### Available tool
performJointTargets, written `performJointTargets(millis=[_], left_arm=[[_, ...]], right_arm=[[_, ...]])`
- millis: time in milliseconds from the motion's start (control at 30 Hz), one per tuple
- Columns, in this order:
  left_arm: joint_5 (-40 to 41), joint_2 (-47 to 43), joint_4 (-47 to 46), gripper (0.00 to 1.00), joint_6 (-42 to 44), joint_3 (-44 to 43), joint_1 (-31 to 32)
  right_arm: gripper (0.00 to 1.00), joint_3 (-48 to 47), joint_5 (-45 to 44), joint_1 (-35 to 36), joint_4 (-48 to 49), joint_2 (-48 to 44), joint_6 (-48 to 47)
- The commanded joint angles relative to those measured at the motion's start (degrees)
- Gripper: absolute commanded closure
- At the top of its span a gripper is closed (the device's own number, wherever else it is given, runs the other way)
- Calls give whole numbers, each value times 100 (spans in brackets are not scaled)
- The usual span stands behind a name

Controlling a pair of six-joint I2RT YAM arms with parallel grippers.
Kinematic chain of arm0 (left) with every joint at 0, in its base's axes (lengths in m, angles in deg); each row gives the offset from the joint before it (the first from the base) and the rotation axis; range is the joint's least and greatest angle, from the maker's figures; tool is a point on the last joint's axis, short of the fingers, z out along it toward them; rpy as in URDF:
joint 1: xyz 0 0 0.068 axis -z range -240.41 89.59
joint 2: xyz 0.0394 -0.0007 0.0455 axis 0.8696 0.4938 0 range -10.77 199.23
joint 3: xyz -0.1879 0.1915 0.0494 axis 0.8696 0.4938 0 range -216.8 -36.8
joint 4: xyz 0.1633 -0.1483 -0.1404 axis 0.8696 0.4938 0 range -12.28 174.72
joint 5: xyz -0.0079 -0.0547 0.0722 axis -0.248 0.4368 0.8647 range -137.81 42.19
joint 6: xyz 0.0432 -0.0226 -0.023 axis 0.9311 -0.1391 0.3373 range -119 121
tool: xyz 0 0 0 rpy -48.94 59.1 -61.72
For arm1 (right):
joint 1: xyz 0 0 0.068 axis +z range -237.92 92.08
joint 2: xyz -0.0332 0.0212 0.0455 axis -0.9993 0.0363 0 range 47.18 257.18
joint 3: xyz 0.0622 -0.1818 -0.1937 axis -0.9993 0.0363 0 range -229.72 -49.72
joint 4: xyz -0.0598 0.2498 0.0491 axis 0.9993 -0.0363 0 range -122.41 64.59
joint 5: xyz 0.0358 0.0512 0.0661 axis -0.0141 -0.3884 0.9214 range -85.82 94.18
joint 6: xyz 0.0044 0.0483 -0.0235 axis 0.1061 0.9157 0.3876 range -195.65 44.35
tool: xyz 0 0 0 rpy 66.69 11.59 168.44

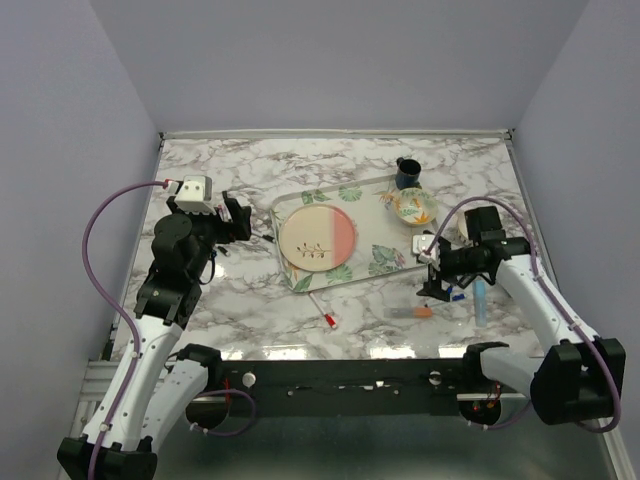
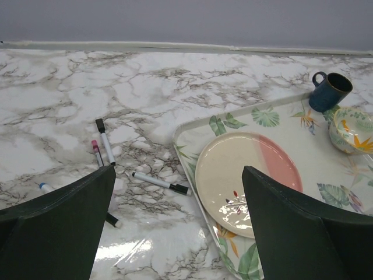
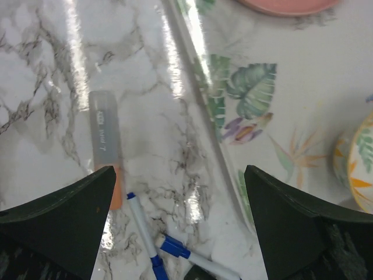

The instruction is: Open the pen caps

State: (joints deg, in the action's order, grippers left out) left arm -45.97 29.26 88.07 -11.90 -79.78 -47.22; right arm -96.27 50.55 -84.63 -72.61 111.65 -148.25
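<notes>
**Fingers.** The left fingers (image 2: pixel 64 227) are spread wide with nothing between them, poised above the worktop (image 2: pixel 145 87). The right fingers (image 3: pixel 58 216) are likewise released and empty.

**Task items.**
- Under the left arm, thin white pens are scattered: a far black-capped pen (image 2: pixel 104 139), a pink-capped pen (image 2: pixel 96 153), a near black-capped pen (image 2: pixel 160 182) and a blue-tipped pen (image 2: pixel 45 188).
- Under the right arm lie an orange highlighter (image 3: pixel 105 146) and two blue-capped pens (image 3: pixel 141 224), just outside the tray (image 3: pixel 198 99) rim.
- Every cap that can be seen appears seated.

**Risks.**
- Thin barrels may be rolled or skidded across the glossy marble by an off-centre pinch.
- Cap and barrel could be clamped together, so nothing would be separated.
- Both arms are probably needed on one pen, yet they are held well apart over different clusters.
- The blue-capped pens lie close together, so one may be dragged along with the other.
- A finger could be fouled by the tray rim.

**Hidden or unclear.**
- One pen is largely covered by the left finger, with only a dark tip showing.
- The blue-capped pens are cut off at the frame edge, and contact between them cannot be told.
- Which end of the highlighter carries the cap is not clear.
- Glare washes out parts of the marble.
</notes>
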Motion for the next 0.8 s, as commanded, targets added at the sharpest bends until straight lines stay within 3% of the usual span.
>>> performJointTargets(millis=[0, 367, 767], left_arm=[[-167, -74, -103, 1, -10, -52, -27], [-167, -66, -103, 1, -1, -44, -27], [-167, -57, -94, 1, 7, -44, -36]], right_arm=[[1, 540, -612, 839, -519, 75, -994], [10, 972, -1226, 2420, 132, 417, -264], [15, 1016, -2053, 3283, 484, 690, 483]])
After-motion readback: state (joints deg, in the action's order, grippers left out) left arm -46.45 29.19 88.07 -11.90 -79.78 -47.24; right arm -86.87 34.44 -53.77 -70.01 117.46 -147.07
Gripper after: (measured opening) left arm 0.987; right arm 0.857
